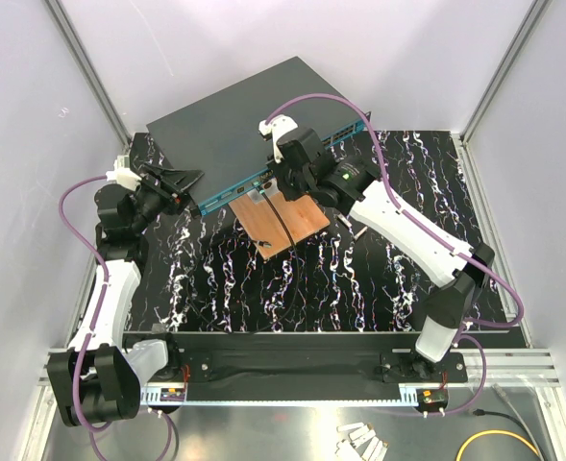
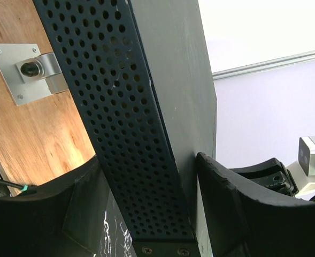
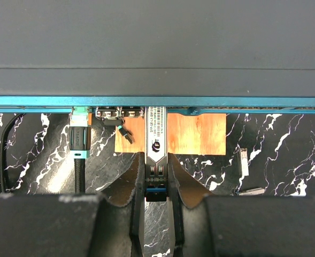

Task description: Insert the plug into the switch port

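Note:
The switch (image 1: 234, 115) is a flat dark grey box with a teal front edge, held up well above the back of the table. My left gripper (image 1: 191, 180) is shut on its left end. In the left wrist view the fingers (image 2: 221, 198) straddle the perforated side of the switch (image 2: 120, 107). My right gripper (image 1: 275, 182) is at the front edge, shut on the plug (image 3: 156, 139), a silver labelled module with a blue rear tab. In the right wrist view the gripper (image 3: 156, 163) holds the plug straight. The plug's tip reaches the port row under the switch's teal edge (image 3: 243, 101).
A copper-brown board (image 1: 287, 221) lies in front of the switch, below the plug (image 3: 197, 134). A black cable with a teal connector (image 3: 79, 140) sits in a port to the plug's left. Small loose modules (image 3: 244, 160) lie on the black marbled table to the right.

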You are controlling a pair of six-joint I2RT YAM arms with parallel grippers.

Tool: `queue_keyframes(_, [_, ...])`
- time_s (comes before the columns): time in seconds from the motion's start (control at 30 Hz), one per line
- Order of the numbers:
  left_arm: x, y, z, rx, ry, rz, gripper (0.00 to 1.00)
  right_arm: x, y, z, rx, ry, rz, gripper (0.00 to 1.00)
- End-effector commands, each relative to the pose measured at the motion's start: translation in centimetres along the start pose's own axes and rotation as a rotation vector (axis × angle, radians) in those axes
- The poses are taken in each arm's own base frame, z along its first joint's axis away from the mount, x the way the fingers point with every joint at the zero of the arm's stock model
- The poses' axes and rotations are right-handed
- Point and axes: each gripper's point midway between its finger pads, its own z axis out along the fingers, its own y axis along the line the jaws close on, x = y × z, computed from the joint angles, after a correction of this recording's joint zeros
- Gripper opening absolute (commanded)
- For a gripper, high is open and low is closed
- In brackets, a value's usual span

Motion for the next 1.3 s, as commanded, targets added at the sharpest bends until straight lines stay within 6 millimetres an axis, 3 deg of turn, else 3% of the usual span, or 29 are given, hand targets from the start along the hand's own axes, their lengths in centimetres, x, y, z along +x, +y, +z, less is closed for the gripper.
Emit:
queue_keyframes(0.0, [0.3,-2.3,-0.2,0.079,0.0,0.079,0.65,-4.0,0.6,-1.3,-0.001,-0.138,0.015,0.0])
queue_keyframes(0.4, [0.4,-2.1,-0.1,0.068,0.005,0.074,0.65,-3.4,0.5,0.1,0.041,-0.111,-0.027,0.0])
queue_keyframes(0.77, [0.6,-2.0,0.1,0.065,0.011,0.072,0.65,-5.2,1.4,-0.1,-0.006,-0.15,-0.009,0.0])
queue_keyframes(1.0, [0.5,-1.9,0.1,0.059,0.013,0.072,0.65,-5.7,1.9,0.3,-0.024,-0.152,-0.028,0.12])
queue_keyframes(1.1, [0.5,-1.9,0.1,0.059,0.012,0.072,0.65,-5.0,1.7,0.1,-0.03,-0.135,-0.076,0.23])
queue_keyframes(1.27, [0.5,-1.8,0.1,0.055,0.013,0.074,0.65,-4.4,1.5,-1.6,-0.058,-0.132,-0.099,0.49])
